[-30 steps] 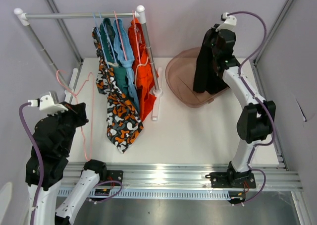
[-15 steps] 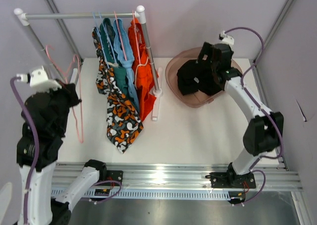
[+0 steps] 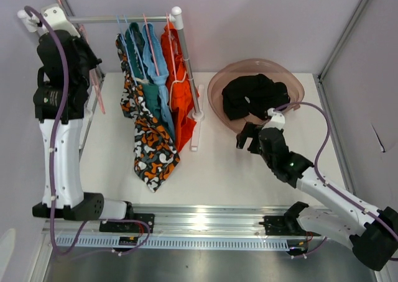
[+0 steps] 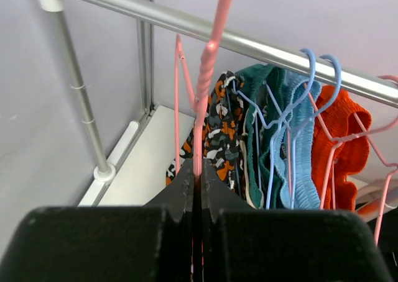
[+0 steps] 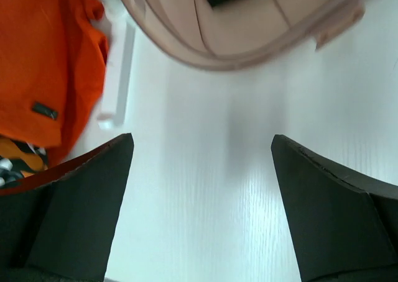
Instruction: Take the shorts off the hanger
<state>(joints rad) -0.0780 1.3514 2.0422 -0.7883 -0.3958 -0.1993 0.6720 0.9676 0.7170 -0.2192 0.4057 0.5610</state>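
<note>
One pair is off: the black shorts (image 3: 252, 95) lie bunched in the brownish basin (image 3: 215, 92) at the far right of the table (image 3: 249, 170), with no hanger on them that we can see. The right claw (image 5: 202, 195) hangs just in front of that basin with its fingers wide apart and nothing between them, the bare tabletop showing in the gap. The left claw (image 4: 198, 170) is raised high at the far left, pressed together on the stem of an empty pink hanger (image 4: 210, 52), whose hook end sits close to the metal rail (image 4: 261, 49); we cannot tell whether it touches the rail. Four pairs are left on the rail, each on its own wire hanger, packed close together: the black ones with the orange-and-white pattern (image 3: 149, 145) nearest the left arm, then the teal pair (image 3: 151, 95), the light blue pair (image 3: 155, 58), and the bright orange pair (image 3: 180, 102) beside the rail's right post. We judge the job roughly a fifth done. What looks to be in hand now is getting rid of the spare hanger, after which the patterned pair seems the easiest to reach next.
</note>
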